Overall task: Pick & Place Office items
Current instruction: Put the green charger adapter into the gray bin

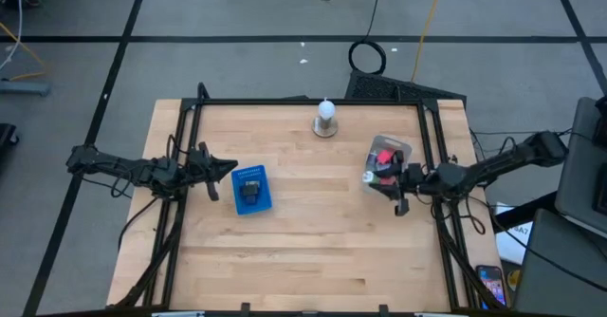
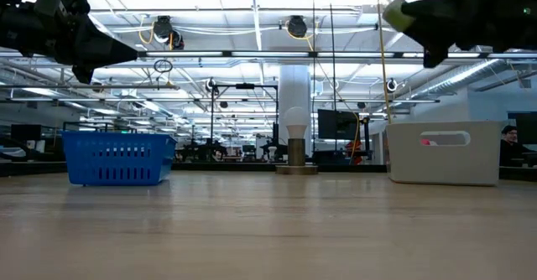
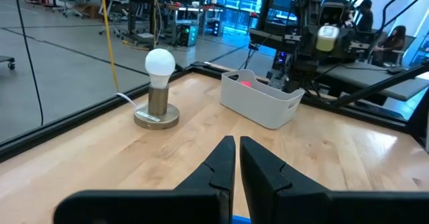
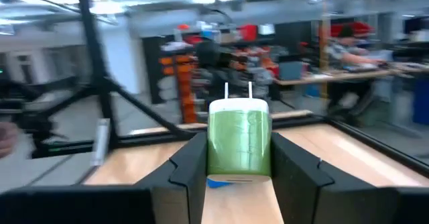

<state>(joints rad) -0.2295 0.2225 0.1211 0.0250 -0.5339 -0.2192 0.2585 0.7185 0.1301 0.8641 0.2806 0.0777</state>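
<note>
My right gripper point(image 1: 375, 177) is high above the table beside the white bin point(image 1: 389, 154). It is shut on a light green block point(image 4: 238, 142) with a white end and two thin prongs. The block also shows in the low view point(image 2: 394, 12) and the left wrist view point(image 3: 326, 37). Red and pink pieces point(image 1: 384, 158) lie in the white bin. My left gripper point(image 1: 225, 170) is shut and empty, raised just left of the blue tray point(image 1: 252, 190). A dark piece point(image 1: 249, 195) lies in the tray. My right gripper pinches the green block by its two opposite sides point(image 4: 216, 147) between its two fingers. The fingers lie roughly level and point toward the table's left. The block is lifted clear of the table and the bin.
A white bulb on a round metal base point(image 1: 325, 120) stands at the far middle of the table. A black frame point(image 1: 303, 102) runs along the table's edges. Bare wood point(image 1: 313, 251) lies in the middle and near part of the table.
</note>
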